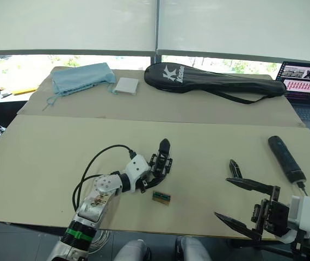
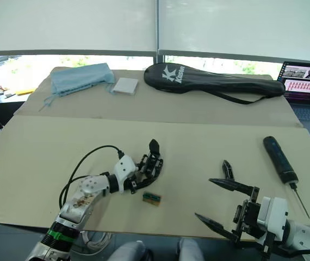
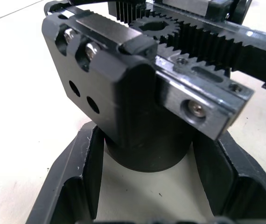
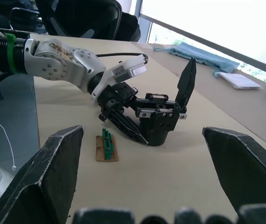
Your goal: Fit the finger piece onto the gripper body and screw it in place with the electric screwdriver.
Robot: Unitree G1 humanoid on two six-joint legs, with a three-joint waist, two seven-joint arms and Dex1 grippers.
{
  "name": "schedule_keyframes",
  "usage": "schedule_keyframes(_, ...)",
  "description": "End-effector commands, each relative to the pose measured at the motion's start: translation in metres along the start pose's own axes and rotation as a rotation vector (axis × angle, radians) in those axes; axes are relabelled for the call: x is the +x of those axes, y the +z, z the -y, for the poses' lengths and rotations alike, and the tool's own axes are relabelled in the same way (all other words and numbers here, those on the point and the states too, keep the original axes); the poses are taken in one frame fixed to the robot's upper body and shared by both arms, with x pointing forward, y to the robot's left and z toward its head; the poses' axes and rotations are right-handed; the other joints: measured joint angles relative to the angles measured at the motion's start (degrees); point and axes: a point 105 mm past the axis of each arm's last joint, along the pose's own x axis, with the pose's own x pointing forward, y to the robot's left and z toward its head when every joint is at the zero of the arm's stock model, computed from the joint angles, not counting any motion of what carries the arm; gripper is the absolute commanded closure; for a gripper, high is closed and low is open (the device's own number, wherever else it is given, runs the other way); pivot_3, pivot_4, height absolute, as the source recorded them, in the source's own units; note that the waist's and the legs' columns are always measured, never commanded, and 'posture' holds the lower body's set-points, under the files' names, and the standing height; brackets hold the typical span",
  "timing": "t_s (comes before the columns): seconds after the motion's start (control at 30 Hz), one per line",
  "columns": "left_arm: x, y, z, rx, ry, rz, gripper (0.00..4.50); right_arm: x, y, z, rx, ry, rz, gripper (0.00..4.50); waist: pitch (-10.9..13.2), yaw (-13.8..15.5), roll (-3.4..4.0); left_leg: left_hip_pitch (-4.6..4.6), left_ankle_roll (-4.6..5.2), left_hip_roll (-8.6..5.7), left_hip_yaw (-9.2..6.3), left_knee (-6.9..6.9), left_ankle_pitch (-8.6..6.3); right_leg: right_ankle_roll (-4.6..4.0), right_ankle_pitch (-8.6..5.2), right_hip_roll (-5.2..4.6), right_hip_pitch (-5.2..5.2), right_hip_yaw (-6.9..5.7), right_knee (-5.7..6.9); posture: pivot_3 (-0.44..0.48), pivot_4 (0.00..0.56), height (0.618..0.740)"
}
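Note:
The gripper body [image 1: 160,162], a stubby black motor block with one pointed finger sticking up, stands on the tan table [image 1: 51,163] left of centre. My left gripper [image 1: 153,177] is shut on its round base, with a finger [image 3: 72,182] on each side of the cylinder. The finger piece [image 1: 235,168], small, black and tapered, lies loose on the table to the right. Just nearer than it hangs my right gripper [image 1: 223,197], wide open and holding nothing. The electric screwdriver [image 1: 286,158] lies on the table at the far right, its thin bit pointing toward the front edge.
A tiny green-and-tan block [image 1: 161,197] lies just in front of the gripper body. On the rear table sit a black racket bag [image 1: 215,80], a blue cloth [image 1: 83,78] and a white pad [image 1: 126,86]. A laptop [image 1: 307,87] stands at the far right.

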Motion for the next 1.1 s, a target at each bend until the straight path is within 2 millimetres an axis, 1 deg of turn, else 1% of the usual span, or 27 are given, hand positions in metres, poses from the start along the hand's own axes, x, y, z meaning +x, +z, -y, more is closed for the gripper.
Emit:
schedule_keyframes(0.03, 0.003, -0.001, 0.008, -0.008, -0.002, 0.004, 2.24, 0.000, 0.006, 0.001, -0.032, 0.004, 0.009, 0.00, 0.0, 0.0, 0.02, 0.00, 0.00, 0.00, 0.00, 0.00, 0.00, 0.00, 0.00, 0.00, 0.00, 0.00, 0.00, 0.000, 0.150, 0.740)
schedule_keyframes(0.2, 0.008, 0.001, 0.007, -0.013, 0.050, 0.013, 2.24, 0.000, 0.007, 0.000, -0.030, 0.002, 0.009, 0.00, -0.1, 0.2, 0.12, 0.01, 0.00, -0.01, 0.00, 0.00, 0.00, 0.00, 0.00, -0.02, 0.03, 0.00, -0.02, 0.000, 0.150, 0.740)
schedule_keyframes(0.3, 0.010, 0.003, 0.011, -0.013, 0.057, 0.015, 2.24, 0.001, 0.007, 0.000, -0.030, 0.003, 0.008, 0.00, -0.1, 0.5, 0.14, 0.02, 0.01, -0.02, 0.00, 0.01, 0.00, 0.03, 0.01, -0.03, 0.06, 0.00, -0.03, 0.000, 0.150, 0.740)
schedule_keyframes(0.43, 0.009, -0.002, 0.014, -0.024, 0.056, -0.003, 2.24, 0.001, 0.007, 0.000, -0.030, 0.005, 0.006, 0.00, -0.1, 0.5, 0.14, 0.03, 0.01, -0.02, 0.00, 0.01, 0.00, 0.04, 0.02, -0.03, 0.07, 0.01, -0.03, 0.000, 0.150, 0.740)
schedule_keyframes(0.53, 0.007, -0.006, 0.015, -0.067, 0.053, -0.012, 2.24, 0.002, 0.008, 0.000, -0.028, 0.005, 0.005, 0.00, -0.1, 0.4, 0.15, 0.04, 0.01, -0.02, 0.00, 0.00, 0.00, 0.04, 0.01, -0.03, 0.07, 0.01, -0.03, 0.000, 0.150, 0.740)
schedule_keyframes(0.6, 0.005, -0.008, 0.015, -0.085, 0.051, -0.023, 1.20, 0.001, 0.008, 0.000, -0.026, 0.002, 0.007, 0.00, -0.1, 0.2, 0.15, 0.04, 0.01, -0.02, 0.00, 0.00, 0.00, 0.04, 0.02, -0.02, 0.07, 0.01, -0.02, 0.000, 0.150, 0.740)
schedule_keyframes(0.67, -0.001, -0.011, 0.013, -0.090, 0.052, -0.039, 0.28, 0.000, 0.009, 0.001, -0.020, -0.012, 0.010, 0.00, -0.1, 0.2, 0.15, 0.05, 0.01, -0.02, 0.00, -0.01, 0.00, 0.04, 0.01, -0.02, 0.07, 0.01, -0.02, 0.000, 0.150, 0.740)
schedule_keyframes(0.7, -0.004, -0.012, 0.012, -0.089, 0.056, -0.042, 0.01, -0.001, 0.009, 0.002, -0.016, -0.017, 0.011, 0.00, -0.1, 0.1, 0.16, 0.06, 0.01, -0.01, 0.00, -0.01, 0.00, 0.04, 0.01, -0.02, 0.07, 0.01, -0.02, 0.000, 0.150, 0.740)
schedule_keyframes(0.77, -0.015, -0.017, 0.007, -0.093, 0.071, -0.058, 0.01, -0.004, 0.010, 0.002, -0.002, -0.034, -0.001, 0.00, -0.1, -0.1, 0.19, 0.08, 0.00, -0.01, 0.00, -0.02, 0.00, 0.04, 0.01, -0.02, 0.07, 0.03, -0.01, 0.000, 0.150, 0.740)
schedule_keyframes(0.83, -0.035, -0.023, -0.003, -0.085, 0.098, -0.078, 0.01, -0.010, 0.009, 0.001, 0.024, -0.060, -0.029, 0.00, -0.1, -0.2, 0.23, 0.09, 0.00, 0.00, 0.01, -0.06, -0.01, 0.02, 0.00, -0.01, 0.05, 0.05, 0.00, 0.000, 0.150, 0.740)
schedule_keyframes(0.93, -0.057, -0.029, -0.018, -0.079, 0.127, -0.078, 0.01, -0.019, 0.006, 0.000, 0.059, -0.107, -0.058, 0.00, -0.2, -0.2, 0.25, 0.20, -0.08, 0.05, 0.00, -0.15, 0.01, -0.03, -0.02, 0.01, 0.08, 0.05, 0.01, 0.000, 0.150, 0.740)
schedule_keyframes(1.0, -0.076, -0.033, -0.031, -0.083, 0.153, -0.061, 0.01, -0.029, 0.001, 0.006, 0.065, -0.196, -0.090, 0.00, -0.1, -0.2, 0.25, 0.26, -0.12, 0.06, -0.01, -0.17, -0.01, -0.03, -0.02, 0.01, 0.12, 0.05, 0.02, 0.000, 0.150, 0.740)
schedule_keyframes(1.07, -0.090, -0.036, -0.039, -0.105, 0.151, -0.041, 0.01, -0.036, -0.004, 0.007, 0.070, -0.235, -0.117, 0.00, -0.2, -0.3, 0.26, 0.32, -0.16, 0.07, 0.00, -0.20, -0.04, -0.03, -0.02, 0.01, 0.13, 0.06, 0.03, 0.000, 0.150, 0.740)
schedule_keyframes(1.1, -0.098, -0.036, -0.046, -0.084, 0.158, -0.035, 0.01, -0.038, -0.006, 0.007, 0.068, -0.251, -0.128, 0.00, -0.1, -0.3, 0.27, 0.37, -0.14, 0.07, 0.01, -0.20, -0.04, -0.04, -0.03, 0.01, 0.11, 0.06, 0.02, 0.000, 0.150, 0.740)
